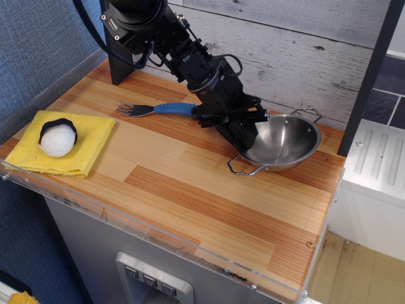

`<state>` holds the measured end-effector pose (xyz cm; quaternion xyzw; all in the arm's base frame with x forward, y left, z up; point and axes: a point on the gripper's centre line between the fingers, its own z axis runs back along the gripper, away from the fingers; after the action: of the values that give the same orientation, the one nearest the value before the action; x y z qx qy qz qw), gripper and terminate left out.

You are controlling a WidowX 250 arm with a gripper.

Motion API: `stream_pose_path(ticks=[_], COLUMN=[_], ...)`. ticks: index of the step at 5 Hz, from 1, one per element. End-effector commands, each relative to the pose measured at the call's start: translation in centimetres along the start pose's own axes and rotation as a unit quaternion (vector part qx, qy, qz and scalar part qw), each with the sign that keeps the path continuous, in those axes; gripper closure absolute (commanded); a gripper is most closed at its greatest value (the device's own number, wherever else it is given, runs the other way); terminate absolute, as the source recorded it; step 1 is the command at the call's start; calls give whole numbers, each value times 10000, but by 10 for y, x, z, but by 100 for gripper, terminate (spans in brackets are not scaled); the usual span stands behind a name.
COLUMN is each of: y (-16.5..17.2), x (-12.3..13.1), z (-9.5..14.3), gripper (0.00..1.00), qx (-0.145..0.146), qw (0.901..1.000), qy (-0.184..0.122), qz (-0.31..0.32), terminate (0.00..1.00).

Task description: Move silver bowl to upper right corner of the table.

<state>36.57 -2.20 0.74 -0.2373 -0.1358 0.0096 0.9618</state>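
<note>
silver bowl [285,142]: round, shiny stainless steel, empty, two angular wire loop handles (one toward the front-left, one at the back-right near the wall). Sits at the far right end of the table [190,190], close to the whitewashed back wall and near the right edge. Looks slightly tilted, left rim lower; cannot tell whether the base rests fully on the wood. Left rim is partly covered by the arm. table: striped wooden plank top, light and reddish-brown bands, clear acrylic rim along the front edge
</note>
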Motion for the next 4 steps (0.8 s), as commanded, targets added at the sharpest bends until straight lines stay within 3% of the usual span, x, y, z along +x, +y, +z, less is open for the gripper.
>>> stream_pose_path(ticks=[1, 3, 4], y=[-11, -19, -31], x=[1, 5, 13], z=[19, 31, 58], gripper=[0, 0, 0], qx=[178, 136, 407], qw=[9995, 9993, 9974], qy=[-272, -330, -490], qz=[-29, -137, -338], terminate=[0, 0, 0])
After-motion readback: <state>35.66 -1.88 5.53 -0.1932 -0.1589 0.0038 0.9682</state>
